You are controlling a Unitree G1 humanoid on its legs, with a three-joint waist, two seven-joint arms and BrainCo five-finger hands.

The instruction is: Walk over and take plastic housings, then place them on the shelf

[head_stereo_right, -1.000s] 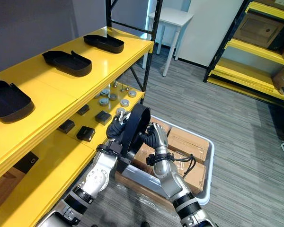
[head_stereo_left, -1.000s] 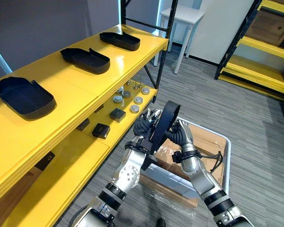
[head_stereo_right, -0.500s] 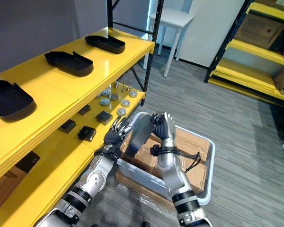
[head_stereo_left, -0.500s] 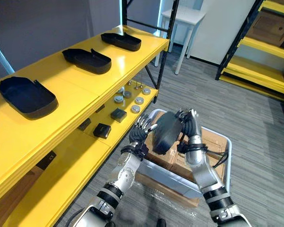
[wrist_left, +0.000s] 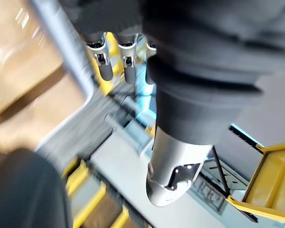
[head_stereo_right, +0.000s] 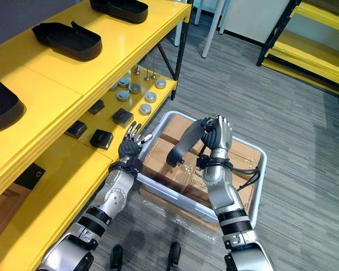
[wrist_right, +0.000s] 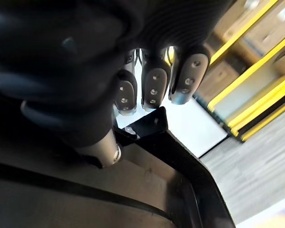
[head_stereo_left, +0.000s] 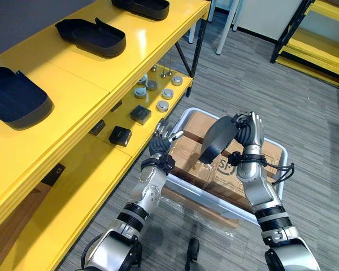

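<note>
My right hand (head_stereo_left: 248,134) is shut on the rim of a black plastic housing (head_stereo_left: 217,144), which stands tilted on edge above the grey bin (head_stereo_left: 214,201). In the right wrist view the fingers (wrist_right: 154,89) curl over the housing's edge (wrist_right: 175,156). To the housing's left my left hand (head_stereo_left: 160,144) is open with straight fingers (wrist_left: 102,66), apart from it, near the bin's corner. Three more black housings (head_stereo_left: 93,36) (head_stereo_left: 14,103) (head_stereo_left: 144,7) lie in a row on the yellow top shelf (head_stereo_left: 73,90).
Cardboard boxes (head_stereo_left: 186,158) fill the bin. The lower yellow shelf (head_stereo_left: 96,186) carries small black blocks (head_stereo_left: 120,135) and round metal discs (head_stereo_left: 163,105). A black upright (head_stereo_left: 198,42) stands at the shelf's end. Another yellow rack (head_stereo_left: 316,53) is at the far right.
My left hand let go of the housing, opened and drew away to the left. The right hand alone now holds the housing over the bin. The camera has tipped downward.
</note>
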